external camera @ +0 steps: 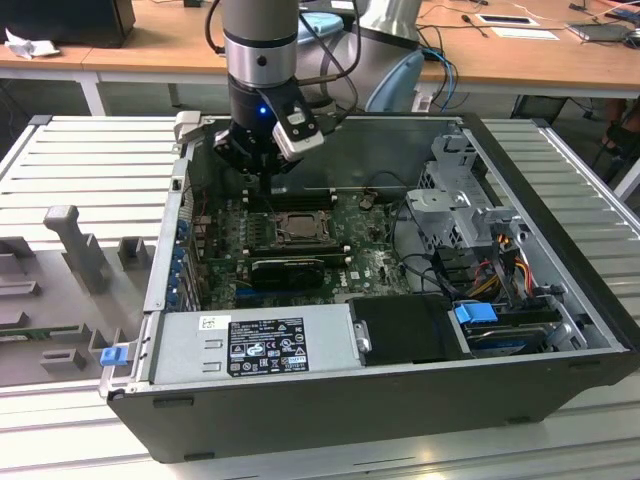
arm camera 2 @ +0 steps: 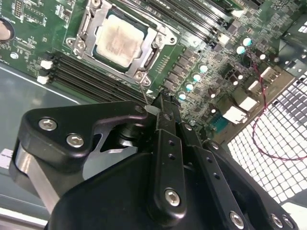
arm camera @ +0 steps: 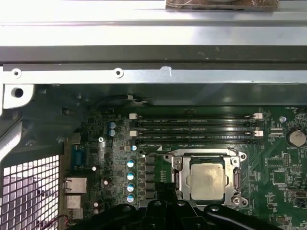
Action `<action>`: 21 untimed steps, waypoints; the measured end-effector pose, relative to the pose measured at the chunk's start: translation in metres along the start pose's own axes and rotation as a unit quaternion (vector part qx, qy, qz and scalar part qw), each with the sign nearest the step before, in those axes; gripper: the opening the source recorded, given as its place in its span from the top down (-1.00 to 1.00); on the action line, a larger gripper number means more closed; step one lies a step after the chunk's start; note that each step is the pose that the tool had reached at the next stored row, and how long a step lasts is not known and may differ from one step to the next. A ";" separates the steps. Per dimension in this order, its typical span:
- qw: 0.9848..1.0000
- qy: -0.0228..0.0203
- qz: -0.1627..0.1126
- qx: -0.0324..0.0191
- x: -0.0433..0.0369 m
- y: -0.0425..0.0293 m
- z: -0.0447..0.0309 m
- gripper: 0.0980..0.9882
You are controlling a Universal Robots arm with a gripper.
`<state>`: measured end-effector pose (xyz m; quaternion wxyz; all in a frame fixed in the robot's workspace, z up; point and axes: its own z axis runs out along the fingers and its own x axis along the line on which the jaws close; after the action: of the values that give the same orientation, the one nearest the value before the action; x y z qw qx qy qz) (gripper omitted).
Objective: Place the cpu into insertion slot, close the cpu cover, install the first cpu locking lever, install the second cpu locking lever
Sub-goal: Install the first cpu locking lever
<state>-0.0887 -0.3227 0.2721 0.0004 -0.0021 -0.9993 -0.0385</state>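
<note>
Lit softly and evenly from overhead; dimmer inside the open dark-grey metal computer case [external camera: 330, 410]. Blown out to white through the perforated metal side grille [arm camera 2: 283, 129] in the second wrist view. Dull sheen on the pale silver-grey square cpu [arm camera 2: 120, 40]. Deep shade around the black gripper [arm camera 2: 162, 106].

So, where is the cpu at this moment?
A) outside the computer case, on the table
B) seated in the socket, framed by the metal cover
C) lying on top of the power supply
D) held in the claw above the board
B: in the first wrist view the cpu lies flat inside the window of the cpu cover, which is down around it.
</note>
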 end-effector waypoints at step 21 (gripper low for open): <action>1.000 0.000 -0.001 -0.002 0.0243 0.0012 0.0066 0.98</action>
<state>-0.1130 -0.3209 0.2656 0.0005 -0.0014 -0.9992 -0.0404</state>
